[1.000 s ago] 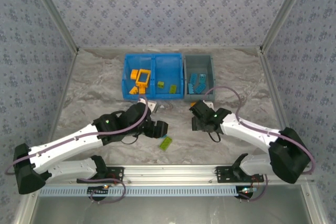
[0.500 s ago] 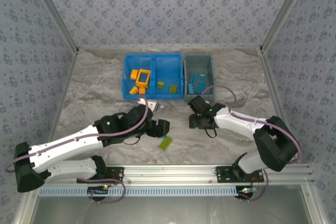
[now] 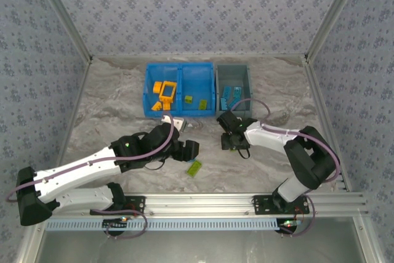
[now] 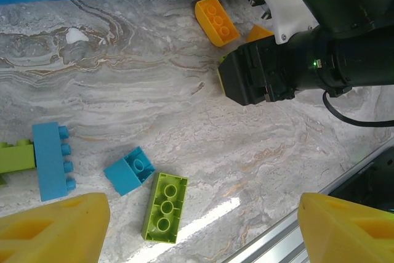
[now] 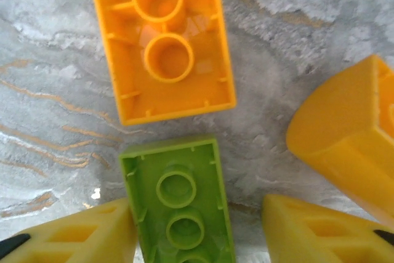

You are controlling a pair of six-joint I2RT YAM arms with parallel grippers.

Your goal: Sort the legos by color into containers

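Sorting partway: blue bin [image 3: 180,64] and grey bin [image 3: 233,66] beside it holding legos [image 3: 165,93]; more lying loose before it. Left hand [image 4: 200,226] gaping, empty; right hand [image 5: 194,232] straddling green lego [image 5: 175,192], unclamped.

Two containers, twelve o'clock: blue bin [image 3: 148,88], grey bin [image 3: 249,84]. Two robot arms [image 3: 92,167] [image 3: 277,137]. Loose on table [image 4: 184,109], left wrist view: two light blue bricks [image 4: 52,158] [image 4: 129,170], two lime bricks [image 4: 165,206] [image 4: 12,155], two orange bricks [image 4: 217,20] [image 4: 260,32].

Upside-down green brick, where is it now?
Right wrist view, bottom centre: the green brick lies between the fingertips of the right pincer, just below an upturned orange brick.
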